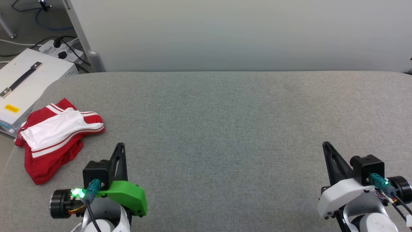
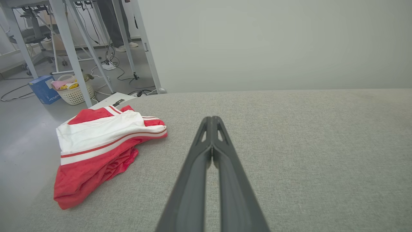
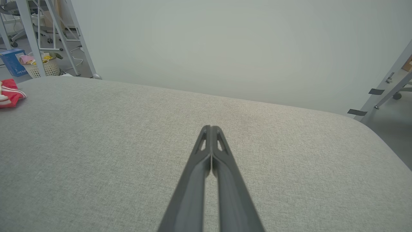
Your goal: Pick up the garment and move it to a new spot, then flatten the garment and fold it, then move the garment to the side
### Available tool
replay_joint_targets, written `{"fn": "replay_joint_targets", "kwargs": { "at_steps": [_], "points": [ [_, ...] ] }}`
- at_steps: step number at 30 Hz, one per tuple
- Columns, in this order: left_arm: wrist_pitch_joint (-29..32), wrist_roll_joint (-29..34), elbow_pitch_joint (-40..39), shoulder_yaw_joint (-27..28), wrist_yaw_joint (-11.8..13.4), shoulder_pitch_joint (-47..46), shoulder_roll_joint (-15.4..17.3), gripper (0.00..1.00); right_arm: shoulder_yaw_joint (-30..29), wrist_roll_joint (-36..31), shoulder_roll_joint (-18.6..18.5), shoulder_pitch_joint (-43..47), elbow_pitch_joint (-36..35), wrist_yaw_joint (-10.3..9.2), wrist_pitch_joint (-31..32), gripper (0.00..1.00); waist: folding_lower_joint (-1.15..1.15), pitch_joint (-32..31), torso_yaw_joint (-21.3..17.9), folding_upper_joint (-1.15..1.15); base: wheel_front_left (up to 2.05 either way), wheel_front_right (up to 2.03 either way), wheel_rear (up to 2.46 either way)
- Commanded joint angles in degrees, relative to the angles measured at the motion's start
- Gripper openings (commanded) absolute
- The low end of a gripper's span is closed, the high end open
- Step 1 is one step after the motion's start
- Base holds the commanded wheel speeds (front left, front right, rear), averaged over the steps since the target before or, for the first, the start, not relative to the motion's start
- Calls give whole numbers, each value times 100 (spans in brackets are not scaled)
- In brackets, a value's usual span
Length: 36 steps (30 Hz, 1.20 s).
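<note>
The garment [image 1: 58, 138], red with white sleeves and striped trim, lies bunched in a heap at the left edge of the grey padded table [image 1: 225, 122]. From the left wrist it shows as a crumpled pile [image 2: 103, 148] to the left of the fingers. A small red corner of it [image 3: 9, 95] sits at the far left of the right wrist view. My left gripper [image 1: 120, 145] is shut and empty, just right of and nearer than the garment, not touching it. My right gripper [image 1: 325, 144] is shut and empty over bare table at the lower right. Both pairs of fingers are pressed together [image 2: 211, 120] [image 3: 210, 129].
A white case with a black handle [image 1: 29, 83] stands off the table's left edge beside a power strip [image 1: 61, 50] and cables. A pale wall panel [image 1: 241, 35] backs the table. A white basket [image 2: 72, 90], a blue box [image 2: 43, 88] and metal frame legs stand on the floor.
</note>
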Motion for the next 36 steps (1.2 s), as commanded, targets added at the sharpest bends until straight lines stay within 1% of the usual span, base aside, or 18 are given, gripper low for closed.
{"fn": "replay_joint_targets", "kwargs": {
  "at_steps": [1,24,25,36],
  "points": [
    [-5,54,-16,6,24,63,16,0,8,-63,-26,56,-27,39,15,0,0,0,0,68,0,0,0],
    [-5,54,-16,6,24,63,16,0,8,-63,-26,56,-27,39,15,0,0,0,0,68,0,0,0],
    [-1,-3,2,0,0,-1,0,100,-3,4,1,-1,1,-2,-2,100,0,0,0,0,0,0,0],
    [-99,-65,94,-30,4,-15,0,100,-40,104,5,-39,87,-3,-99,100,0,7,-2,4,0,0,0]
  ]
}}
